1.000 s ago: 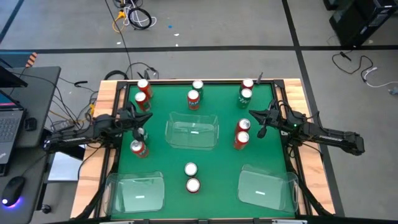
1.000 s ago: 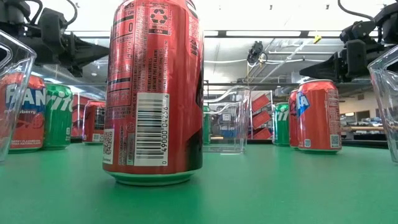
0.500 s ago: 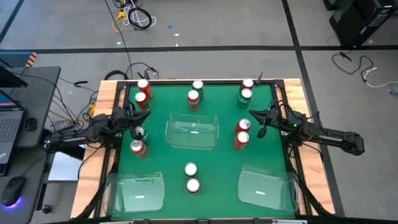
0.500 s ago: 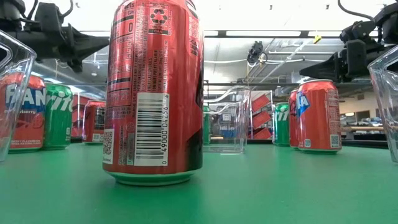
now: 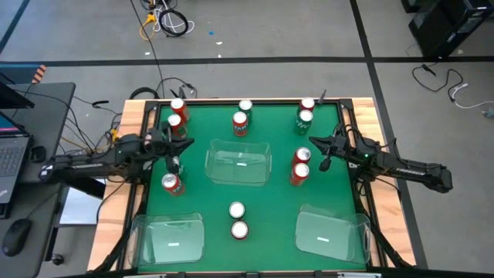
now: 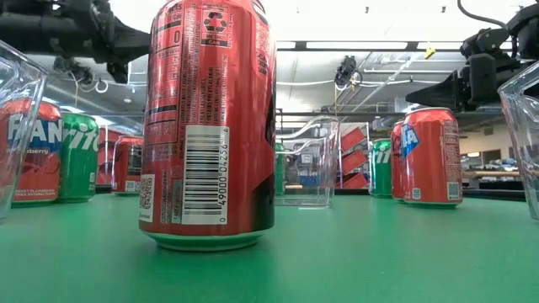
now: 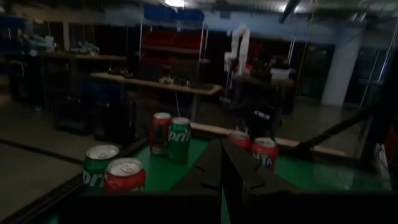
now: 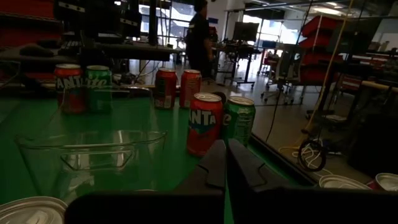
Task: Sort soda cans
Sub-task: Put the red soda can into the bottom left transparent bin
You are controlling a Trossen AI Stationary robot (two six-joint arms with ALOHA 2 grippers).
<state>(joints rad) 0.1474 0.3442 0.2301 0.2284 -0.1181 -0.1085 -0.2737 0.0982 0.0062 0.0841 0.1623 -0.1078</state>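
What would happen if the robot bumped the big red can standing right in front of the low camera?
The tall red metal soda can stands upright on a narrow base, so a high bump would probably tip it. Being round, it would likely roll across the flat green table. Its shiny smooth side may be slippery. I can't tell whether it is full.

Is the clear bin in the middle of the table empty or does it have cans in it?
Empty. From above, the middle bin shows only green table through its clear bottom, and every can, like the nearest red can, stands outside it.
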